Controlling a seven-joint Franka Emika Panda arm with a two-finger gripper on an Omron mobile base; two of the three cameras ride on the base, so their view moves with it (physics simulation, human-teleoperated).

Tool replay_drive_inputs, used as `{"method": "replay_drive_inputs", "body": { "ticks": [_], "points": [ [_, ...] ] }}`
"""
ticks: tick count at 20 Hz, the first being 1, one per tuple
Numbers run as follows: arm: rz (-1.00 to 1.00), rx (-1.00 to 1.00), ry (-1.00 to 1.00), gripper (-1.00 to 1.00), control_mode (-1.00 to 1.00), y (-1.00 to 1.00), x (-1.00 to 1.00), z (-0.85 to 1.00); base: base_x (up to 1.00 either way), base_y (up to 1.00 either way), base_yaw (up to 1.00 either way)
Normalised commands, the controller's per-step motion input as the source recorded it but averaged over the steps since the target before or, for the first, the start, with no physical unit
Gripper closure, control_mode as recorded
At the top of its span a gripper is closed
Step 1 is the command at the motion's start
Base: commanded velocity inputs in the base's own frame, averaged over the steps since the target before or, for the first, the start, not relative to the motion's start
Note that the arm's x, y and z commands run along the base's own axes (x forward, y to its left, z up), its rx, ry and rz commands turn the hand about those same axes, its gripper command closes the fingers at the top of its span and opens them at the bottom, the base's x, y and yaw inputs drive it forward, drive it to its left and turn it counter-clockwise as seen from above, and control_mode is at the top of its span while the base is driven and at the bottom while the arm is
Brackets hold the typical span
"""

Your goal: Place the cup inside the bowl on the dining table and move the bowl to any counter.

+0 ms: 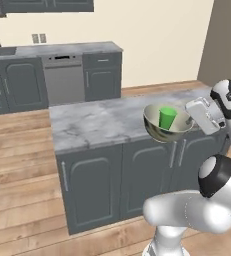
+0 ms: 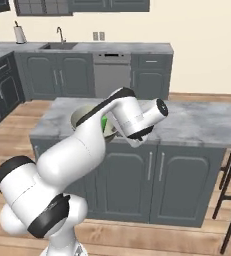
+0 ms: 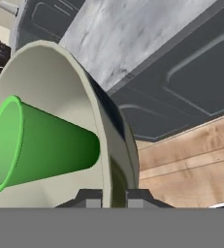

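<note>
Above the near edge of the dining table [image 1: 97,120], the bowl [image 1: 162,131] hangs lifted, apparently clear of the top, the cup [image 1: 167,117] upright inside. My gripper [image 3: 114,196] pinches the bowl's wall from its right.

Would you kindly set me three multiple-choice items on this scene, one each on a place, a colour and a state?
1. Where is the cup?
A. Inside the bowl
B. On the floor
C. In the sink

2. What colour is the cup?
A. Red
B. Green
C. Blue

3. What is the gripper doing?
A. Hanging open over the table
B. Holding the cup alone
C. Shut on the bowl's rim

Answers: 1 A, the cup stands in the bowl; 2 B, it is bright green; 3 C, the hand view shows a finger either side of the rim.
</note>
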Motion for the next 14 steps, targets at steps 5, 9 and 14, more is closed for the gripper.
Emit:
{"method": "replay_drive_inputs", "body": {
  "ticks": [5,9,14],
  "points": [
    [0.00,0.00,0.00,1.00,1.00,0.00,0.00,0.00,-0.03,0.86,-0.07],
    [0.00,0.00,0.00,1.00,1.00,0.00,0.00,0.00,0.00,0.88,-0.07],
    [0.00,0.00,0.00,1.00,1.00,0.00,0.00,0.00,0.17,0.78,-0.03]
  ]
}}
